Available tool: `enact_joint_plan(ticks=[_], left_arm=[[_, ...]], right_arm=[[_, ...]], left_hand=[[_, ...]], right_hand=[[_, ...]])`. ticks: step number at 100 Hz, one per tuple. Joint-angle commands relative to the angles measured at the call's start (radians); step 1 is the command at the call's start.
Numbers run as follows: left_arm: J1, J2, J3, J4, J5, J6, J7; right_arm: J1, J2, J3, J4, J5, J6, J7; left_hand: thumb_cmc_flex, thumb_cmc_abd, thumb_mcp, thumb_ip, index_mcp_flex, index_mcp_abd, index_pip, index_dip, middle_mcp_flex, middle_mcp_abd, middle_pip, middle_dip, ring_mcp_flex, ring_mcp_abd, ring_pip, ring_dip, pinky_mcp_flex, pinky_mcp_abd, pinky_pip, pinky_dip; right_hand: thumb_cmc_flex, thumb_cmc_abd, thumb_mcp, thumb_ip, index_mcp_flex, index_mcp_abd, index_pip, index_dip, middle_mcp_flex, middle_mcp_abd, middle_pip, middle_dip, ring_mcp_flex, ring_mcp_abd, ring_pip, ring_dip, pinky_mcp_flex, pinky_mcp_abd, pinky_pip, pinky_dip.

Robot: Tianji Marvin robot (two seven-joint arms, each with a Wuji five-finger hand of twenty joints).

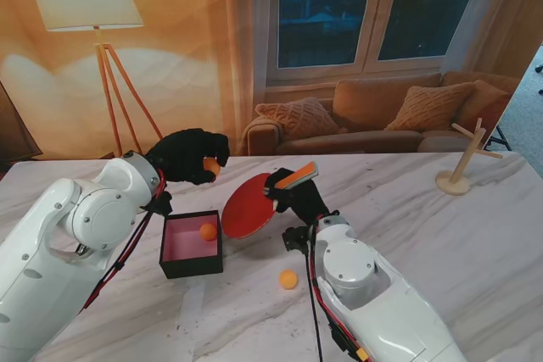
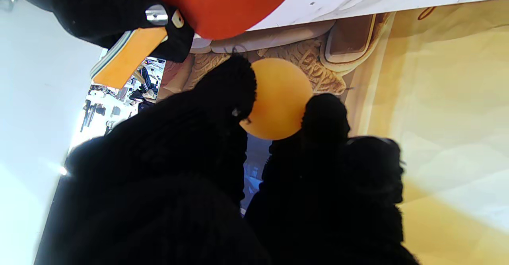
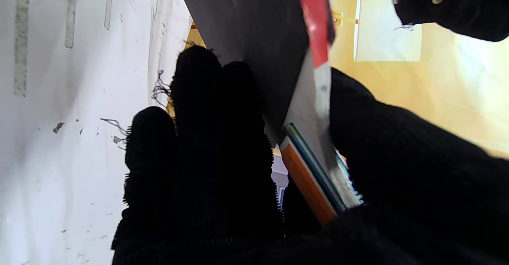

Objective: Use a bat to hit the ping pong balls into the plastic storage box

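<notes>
Left hand (image 1: 188, 156) is pinching an orange ping pong ball (image 1: 210, 165) above the worktop (image 1: 475, 243). Right hand (image 1: 297, 195) is gripping red bat (image 1: 249, 206) w/ blade beside black storage box (image 1: 172, 258), one ball inside (image 1: 208, 231). Another ball (image 1: 289, 279) is lying on worktop near me.

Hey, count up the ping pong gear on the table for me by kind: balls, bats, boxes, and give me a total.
Orange ping pong balls: 3 (held, in box, on table)
Red bat: 1
Black storage box: 1
Total: 5
</notes>
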Motion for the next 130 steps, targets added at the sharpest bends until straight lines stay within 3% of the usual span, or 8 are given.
enact_joint_plan(ticks=[1,32,87,130], left_arm=[[-0.003,0.005,-0.009,-0.018,0.007,-0.003,-0.020],[-0.007,0.006,-0.029,-0.050,0.000,0.000,-0.037],[-0.039,0.010,-0.006,-0.051,-0.044,0.035,-0.073],[-0.072,0.009,0.019,-0.047,-0.119,0.069,-0.085]], right_arm=[[0.006,-0.012,-0.005,0.009,0.008,0.016,0.008],[0.021,-0.018,-0.018,0.041,0.017,0.030,0.011],[0.010,-0.007,-0.014,0.053,-0.005,-0.022,0.032],[0.016,-0.009,-0.026,0.060,0.011,-0.026,0.042]], left_hand=[[0.087,0.066,0.052,0.044,0.029,-0.005,0.026,0.003,0.118,-0.055,0.111,0.040,0.046,0.125,-0.005,0.011,-0.004,-0.139,0.051,-0.007],[0.089,0.071,0.043,0.046,0.028,-0.005,0.020,0.008,0.115,-0.054,0.105,0.050,0.044,0.124,-0.008,0.015,-0.008,-0.143,0.047,-0.007],[0.091,0.084,0.029,0.048,0.024,-0.002,0.007,0.012,0.110,-0.053,0.092,0.056,0.040,0.122,-0.009,0.018,-0.007,-0.148,0.048,-0.006],[0.097,0.102,0.009,0.054,0.023,0.004,-0.016,0.008,0.107,-0.045,0.080,0.053,0.036,0.126,-0.013,0.013,-0.007,-0.149,0.048,-0.005]], right_hand=[[0.150,0.105,0.125,0.035,0.171,-0.041,0.104,0.055,0.031,-0.227,0.022,-0.008,-0.056,-0.100,-0.026,0.009,-0.001,-0.030,0.005,0.012],[0.149,0.105,0.127,0.035,0.178,-0.040,0.104,0.059,0.034,-0.236,0.025,-0.008,-0.056,-0.102,-0.026,0.010,-0.001,-0.030,0.004,0.011],[0.145,0.089,0.152,0.039,0.227,-0.039,0.109,0.084,0.060,-0.259,0.021,-0.020,-0.055,-0.108,-0.043,0.007,-0.002,-0.031,0.001,0.010],[0.144,0.089,0.161,0.040,0.244,-0.034,0.110,0.118,0.064,-0.263,0.023,-0.019,-0.061,-0.112,-0.056,0.010,-0.006,-0.032,-0.011,0.005]])
